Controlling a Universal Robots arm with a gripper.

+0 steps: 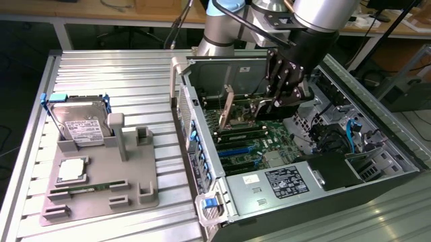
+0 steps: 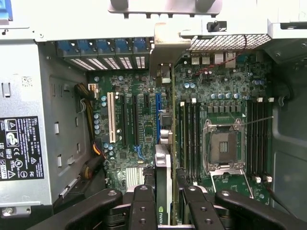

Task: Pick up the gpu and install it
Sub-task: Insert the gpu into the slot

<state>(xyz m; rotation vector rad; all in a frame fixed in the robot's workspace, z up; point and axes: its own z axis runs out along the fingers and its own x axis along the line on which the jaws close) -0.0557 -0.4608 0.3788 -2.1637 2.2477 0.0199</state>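
Already we are carrying the gpu [image 2: 163, 189] inside the open computer case [image 1: 377, 121], pinched edge-on between the fingers of the gripper [image 2: 164, 203], so the pick-up looks finished while the seating is not: the card is hanging just above the motherboard [image 2: 139, 124], seemingly not yet pressed home. Directly ahead of our fingers it is standing on edge, its long axis running away from the tool toward the case's rear slot wall [image 2: 103, 50], lined up beside the blue expansion slot [image 2: 157, 117].
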